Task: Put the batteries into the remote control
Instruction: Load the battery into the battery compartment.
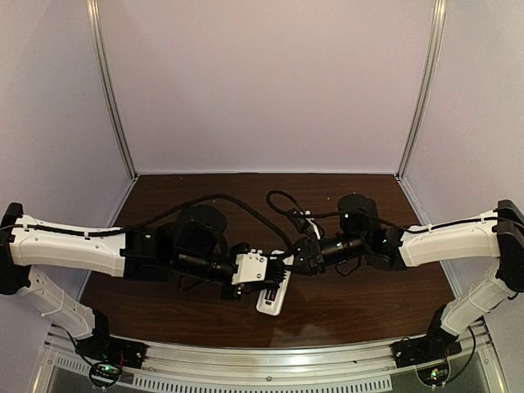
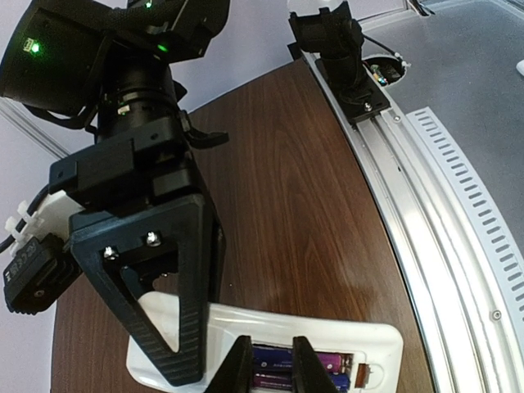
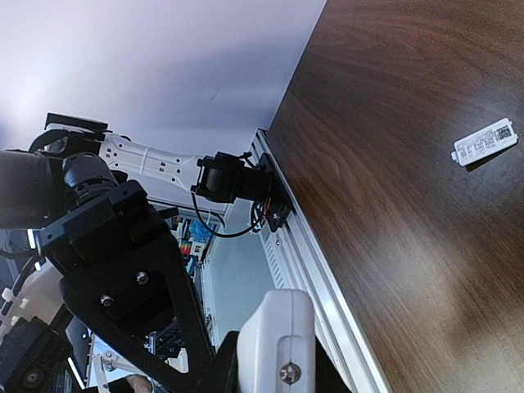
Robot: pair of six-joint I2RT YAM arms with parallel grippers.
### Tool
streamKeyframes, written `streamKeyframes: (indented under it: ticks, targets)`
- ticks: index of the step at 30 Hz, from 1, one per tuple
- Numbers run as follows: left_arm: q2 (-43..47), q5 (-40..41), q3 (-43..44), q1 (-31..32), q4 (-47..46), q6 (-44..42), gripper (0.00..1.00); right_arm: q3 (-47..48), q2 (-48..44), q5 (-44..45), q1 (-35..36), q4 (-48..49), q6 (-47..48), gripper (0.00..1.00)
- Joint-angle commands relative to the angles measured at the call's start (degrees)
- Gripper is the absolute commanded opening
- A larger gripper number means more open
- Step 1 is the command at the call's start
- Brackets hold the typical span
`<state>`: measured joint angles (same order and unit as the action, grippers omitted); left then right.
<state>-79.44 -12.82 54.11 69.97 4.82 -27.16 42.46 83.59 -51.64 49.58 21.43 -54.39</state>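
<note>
The remote control, one slim white bar, is being held above the dark wooden tabletop between the two arms, with its recessed compartment facing up. Two batteries are sitting side by side in that compartment, both bluish-purple, the upper one showing a reddish end. One small white cover piece, its printed label facing up, is lying alone on the tabletop, well apart from the remote. Two claws are meeting at the remote, one from each side. The right claw is clamping one end of the remote control, its black fingers pressing the white body from both sides. The left claw is hanging over the compartment with its jaws standing only narrowly apart, and the batteries are showing through the gap between its two fingers. Those fingertips are showing near the bottom edge of the left wrist view, but I cannot tell whether they are touching the batteries; nothing is showing as gripped between them.
</note>
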Motion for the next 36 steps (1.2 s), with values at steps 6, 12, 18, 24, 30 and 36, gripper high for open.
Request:
streamKeyframes:
  ticks: [6,12,18,24,30,36]
  targets:
    - [-1.6,1.4,1.3,0.2,-0.6,-0.8,0.16,2.2,0.0,-0.4,1.0,-0.9,2.2,0.0]
    - [-1.3,1.6,0.8,0.2,-0.6,-1.5,0.17,2.3,0.0,-0.5,1.1,-1.0,2.4,0.0]
    - [0.3,0.3,1.0,0.6,-1.2,-2.4,0.18,2.0,0.3,-0.4,1.1,-0.6,2.1,0.0]
    - [2.8,-0.9,-0.3,1.3,-3.1,-3.0,0.2,1.8,0.7,-0.4,1.1,-0.1,1.8,0.0]
    - [3.4,1.4,-1.2,1.2,-2.4,-3.2,0.19,1.8,0.6,-0.6,1.1,0.3,1.8,0.0]
    - [2.1,2.5,-1.4,1.2,-2.2,-3.1,0.18,2.0,0.4,-1.0,1.7,0.4,2.0,0.0]
